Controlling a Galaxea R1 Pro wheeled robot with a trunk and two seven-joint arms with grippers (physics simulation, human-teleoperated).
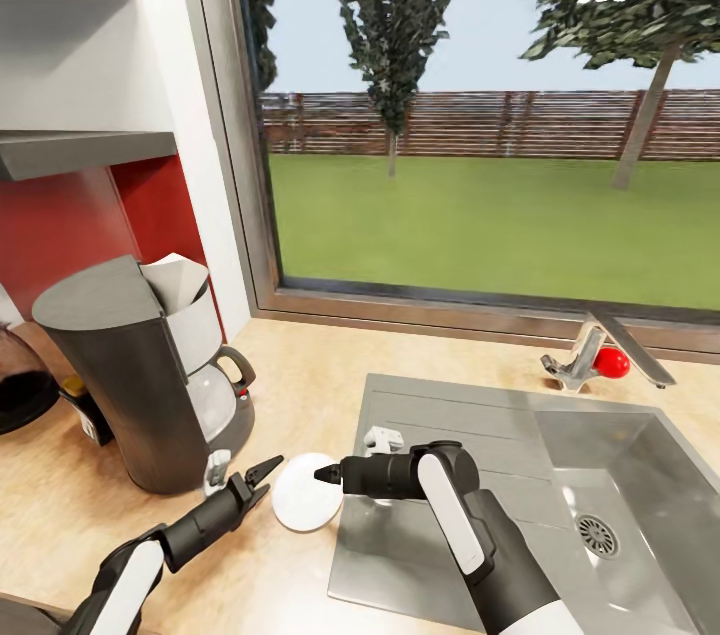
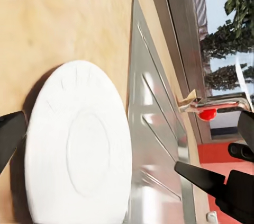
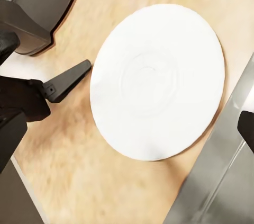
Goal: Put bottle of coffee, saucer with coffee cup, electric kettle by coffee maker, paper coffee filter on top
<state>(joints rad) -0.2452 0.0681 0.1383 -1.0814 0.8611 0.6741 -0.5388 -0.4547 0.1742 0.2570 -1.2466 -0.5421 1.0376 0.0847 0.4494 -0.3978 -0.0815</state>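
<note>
Coffee maker (image 1: 130,375) on worktop (image 1: 300,355), filter (image 1: 180,280) on top, saucer (image 1: 305,493) beside it. No cup yet. Left gripper (image 1: 262,473) fingers spread; right gripper (image 1: 325,475) fingers: cannot tell.

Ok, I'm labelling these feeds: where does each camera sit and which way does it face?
Head view: from the robot's head, looking down over the countertop, sink and coffee maker toward the window; both arms show.
Left wrist view: on the left arm, looking along its fingers at the saucer; the right gripper's fingertip shows.
Right wrist view: on the right arm, looking down on the saucer; the left gripper's fingertip shows.
All three share the saucer.
</note>
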